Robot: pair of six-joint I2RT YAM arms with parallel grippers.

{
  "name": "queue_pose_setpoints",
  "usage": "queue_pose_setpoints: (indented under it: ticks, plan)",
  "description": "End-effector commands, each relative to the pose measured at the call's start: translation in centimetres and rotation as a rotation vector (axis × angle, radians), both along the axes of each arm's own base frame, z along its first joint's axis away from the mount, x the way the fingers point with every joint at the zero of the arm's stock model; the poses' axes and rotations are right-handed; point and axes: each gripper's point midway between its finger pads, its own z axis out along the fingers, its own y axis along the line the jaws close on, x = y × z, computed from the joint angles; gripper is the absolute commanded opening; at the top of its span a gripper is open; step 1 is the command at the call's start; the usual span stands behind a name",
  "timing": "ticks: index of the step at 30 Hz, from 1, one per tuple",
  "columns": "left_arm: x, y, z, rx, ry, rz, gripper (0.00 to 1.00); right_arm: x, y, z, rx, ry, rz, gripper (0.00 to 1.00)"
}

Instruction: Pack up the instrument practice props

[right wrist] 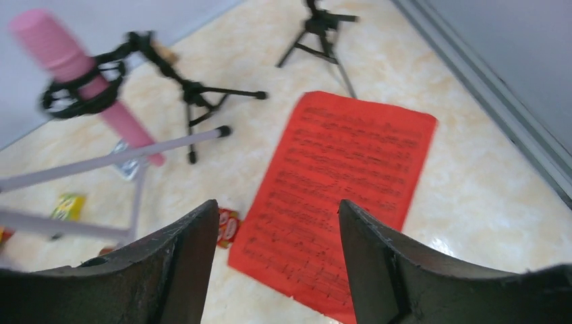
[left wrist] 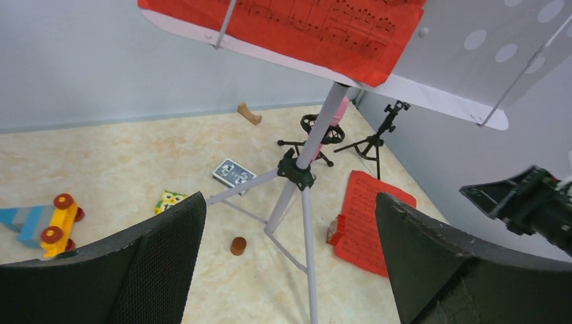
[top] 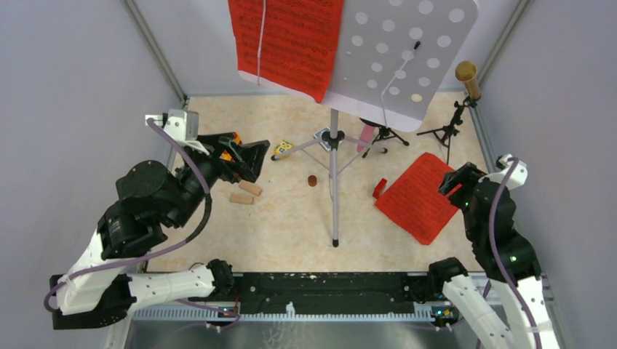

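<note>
The grey hole-punched tray [top: 407, 51] stands on its silver tripod pole [top: 334, 174] mid-table, with red sheet-music pages [top: 291, 40] clipped on its left half. Another red page [top: 418, 198] lies flat at the right, and my right gripper [top: 452, 182] hovers part open high above its right edge [right wrist: 278, 206]. Behind the stand, the pink microphone [top: 366, 136] sits in a small black tripod [right wrist: 195, 91]. At the back right, the gold microphone [top: 467, 78] tops a second tripod [top: 447, 131]. My left gripper [top: 251, 156] is open and empty, left of the pole [left wrist: 290, 202].
Two wooden blocks [top: 246, 193] lie by the left gripper. A brown cylinder [left wrist: 237, 246], an owl toy [left wrist: 170, 200], a blue card deck [left wrist: 233, 172] and a toy car [left wrist: 50, 219] sit around the stand's legs. A small red toy [right wrist: 226, 226] touches the floor page's left edge.
</note>
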Motion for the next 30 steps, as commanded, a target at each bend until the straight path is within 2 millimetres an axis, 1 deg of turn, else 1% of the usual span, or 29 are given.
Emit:
queue_pose_setpoints:
  ticks: [1,3,6,9,12,13,15,17,19,20,23,24,27,28,30]
  plan:
    - [0.3,1.2,2.5,0.047,-0.076,0.037,0.99,-0.7,4.5,6.3,-0.052,-0.169,0.356,0.65]
    - [0.2,1.2,3.7,0.065,-0.106,0.028,0.99,-1.7,6.7,9.6,-0.063,-0.247,0.506,0.65]
    - [0.3,0.8,5.8,0.087,-0.151,0.012,0.99,-3.1,9.3,14.1,-0.093,-0.332,0.687,0.65]
    - [0.4,0.9,8.1,0.086,-0.202,0.023,0.99,-4.9,11.6,18.8,-0.121,-0.423,0.851,0.65]
    - [1.3,1.3,9.6,0.122,-0.245,0.085,0.97,-7.1,14.7,22.9,-0.12,-0.489,1.079,0.65]
    - [1.8,1.4,10.0,0.142,-0.251,0.116,0.96,-8.2,16.0,24.2,-0.104,-0.51,1.178,0.65]
    - [2.7,0.9,10.6,0.205,-0.268,0.149,0.96,-9.7,18.3,26.8,-0.048,-0.547,1.35,0.65]
    - [3.6,0.1,11.2,0.253,-0.278,0.175,0.96,-10.3,19.6,29.2,0.021,-0.577,1.443,0.65]
    - [4.3,-0.4,12.0,0.275,-0.288,0.203,0.96,-10.4,20.5,31.5,0.054,-0.598,1.498,0.65]
    - [4.5,-0.6,12.5,0.279,-0.297,0.212,0.96,-9.8,21.1,32.2,0.065,-0.598,1.519,0.65]
    - [4.9,-0.9,13.6,0.271,-0.32,0.229,0.97,-9.9,22.7,34.4,0.071,-0.628,1.598,0.65]
    - [4.9,-0.9,14.0,0.263,-0.325,0.233,0.97,-9.8,23.6,34.7,0.073,-0.626,1.623,0.65]
    - [5.3,-1.0,14.2,0.268,-0.329,0.259,0.97,-10.3,26.0,35.4,0.07,-0.632,1.703,0.65]
    - [5.5,-1.0,14.3,0.271,-0.33,0.269,0.97,-10.2,26.7,35.5,0.071,-0.631,1.712,0.65]
    - [5.6,-1.0,14.5,0.272,-0.328,0.282,0.97,-9.0,27.9,35.7,0.067,-0.626,1.691,0.64]
